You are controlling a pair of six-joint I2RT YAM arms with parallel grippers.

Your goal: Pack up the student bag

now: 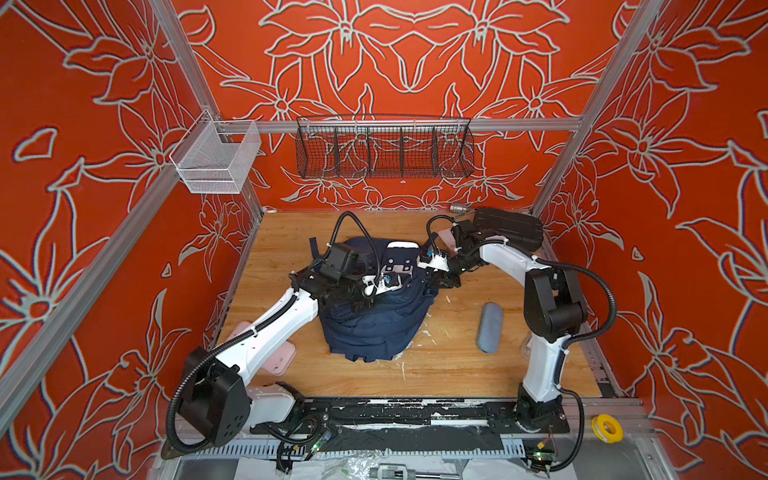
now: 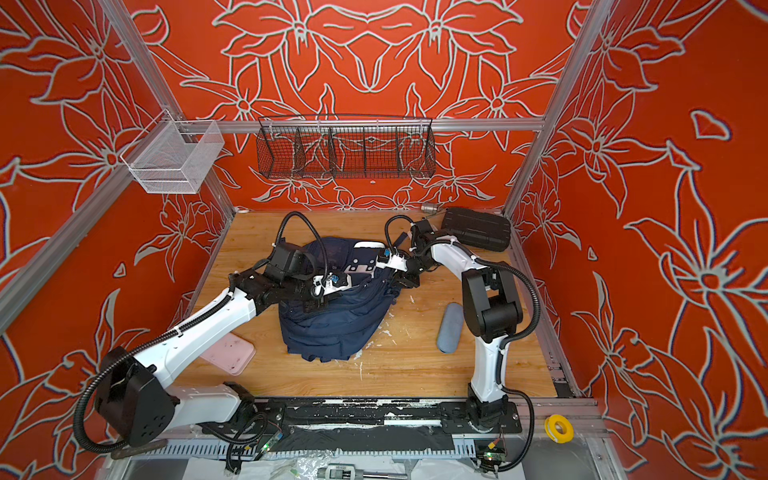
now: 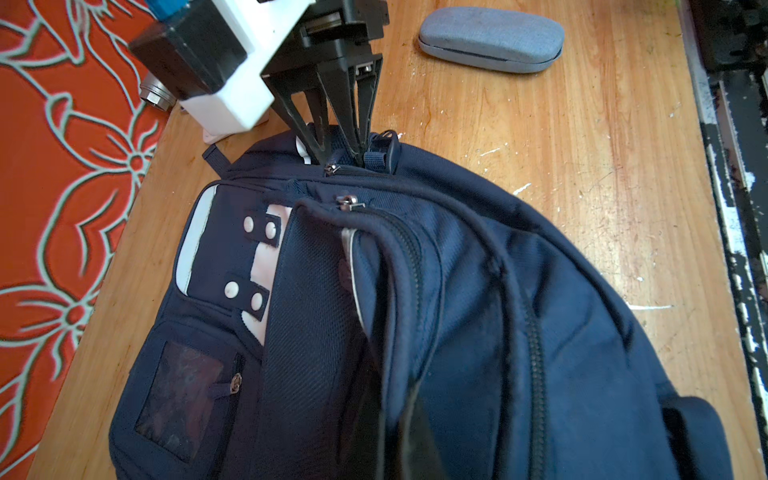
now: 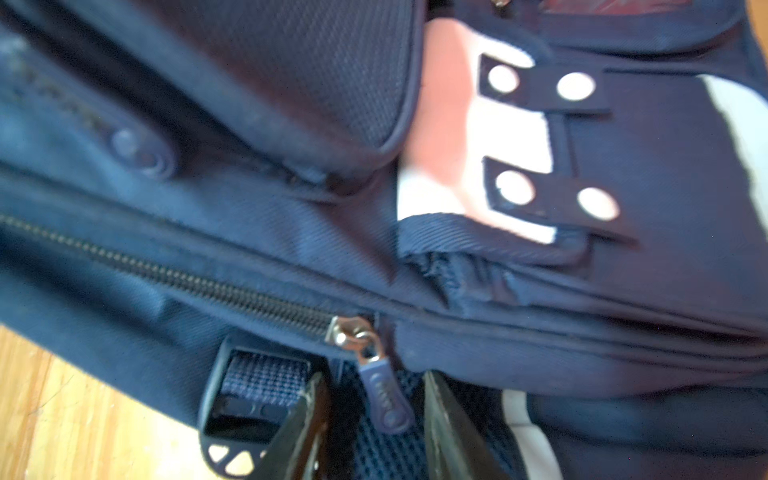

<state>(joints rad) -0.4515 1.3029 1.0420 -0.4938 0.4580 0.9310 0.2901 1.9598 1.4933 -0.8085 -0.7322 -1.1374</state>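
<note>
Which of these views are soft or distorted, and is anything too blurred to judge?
Right wrist view: soft all over; on the student bag the zip pull is readable. Left wrist view: the far end is sharp, including the grey case, but the nearest bag fabric is smeared. Both top views: crisp at centre, with colour fringes on the wall pattern toward the edges.

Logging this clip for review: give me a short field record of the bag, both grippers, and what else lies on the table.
bag: navy student bag on the wooden table
left gripper: shut on a fold of the bag's front
right gripper: open, jaws either side of the zip pull
loose items: grey glasses case right of bag; black ribbed case, far right corner; pink flat box partly under left arm
</note>
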